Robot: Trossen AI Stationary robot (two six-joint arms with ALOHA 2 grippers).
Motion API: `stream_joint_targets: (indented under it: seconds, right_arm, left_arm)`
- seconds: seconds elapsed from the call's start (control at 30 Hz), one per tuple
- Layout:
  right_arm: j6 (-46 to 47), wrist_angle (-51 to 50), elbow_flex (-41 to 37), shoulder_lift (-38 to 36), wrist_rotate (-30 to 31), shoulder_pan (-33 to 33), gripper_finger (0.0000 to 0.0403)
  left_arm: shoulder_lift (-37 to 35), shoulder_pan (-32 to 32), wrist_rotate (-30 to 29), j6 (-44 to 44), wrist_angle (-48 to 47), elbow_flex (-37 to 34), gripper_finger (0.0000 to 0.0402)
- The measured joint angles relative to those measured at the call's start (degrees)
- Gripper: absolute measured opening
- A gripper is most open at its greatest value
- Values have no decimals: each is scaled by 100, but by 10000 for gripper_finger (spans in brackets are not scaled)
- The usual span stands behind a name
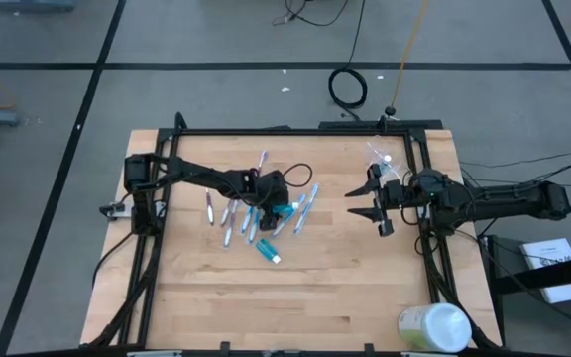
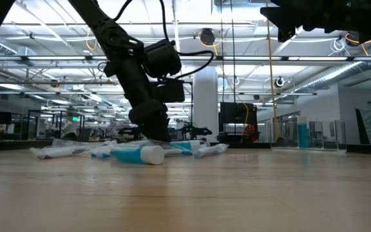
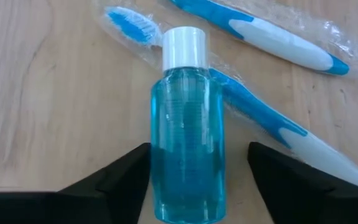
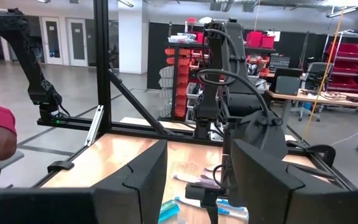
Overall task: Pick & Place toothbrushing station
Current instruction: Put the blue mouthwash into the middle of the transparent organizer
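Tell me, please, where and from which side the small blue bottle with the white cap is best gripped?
Grip the blue bottle across its round body, below the white cap, coming straight down from above. It lies flat on the table, so only its curved sides are free. The left gripper already straddles it, fingers open on either side; a wrapped toothbrush crowds one side.

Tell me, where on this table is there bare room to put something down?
The table's near half is bare wood from the left edge to the green-and-white container in the right corner. A bare lane also runs between the toothbrush pile and the right gripper. Around the left gripper it is crowded with toothbrushes and a blue bottle.
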Motion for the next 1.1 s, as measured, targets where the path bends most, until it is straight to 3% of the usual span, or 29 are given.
stream_joint_targets:
  seconds: [0.27, 0.47, 0.53, 0.67, 0.83, 0.97, 1.1]
  right_arm:
    - [21, -24, 0, 1, 1, 0, 171]
    - [21, -73, 0, 1, 183, 0, 171]
    - [22, -148, 0, 1, 420, 0, 171]
    - [13, -353, 0, 0, 1047, 0, 171]
    - [-1, -422, 0, 64, 1782, -2, 171]
    - [-157, -365, 4, 331, 1827, -2, 171]
    - [-355, 199, 4, 823, 1809, 0, 181]
  left_arm:
    - [8, -5, -73, 52, 230, -11, 143]
    - [-456, -16, -956, 51, 232, -24, 135]
    - [-725, -27, -932, 77, 264, -23, 138]
    - [-1283, -20, -120, 111, 617, -23, 137]
    - [-1618, 24, 1560, 268, 1644, -18, 137]
    - [-1574, 79, 2985, 168, 2561, -20, 137]
    - [-1369, 72, 3614, -162, 3281, -17, 137]
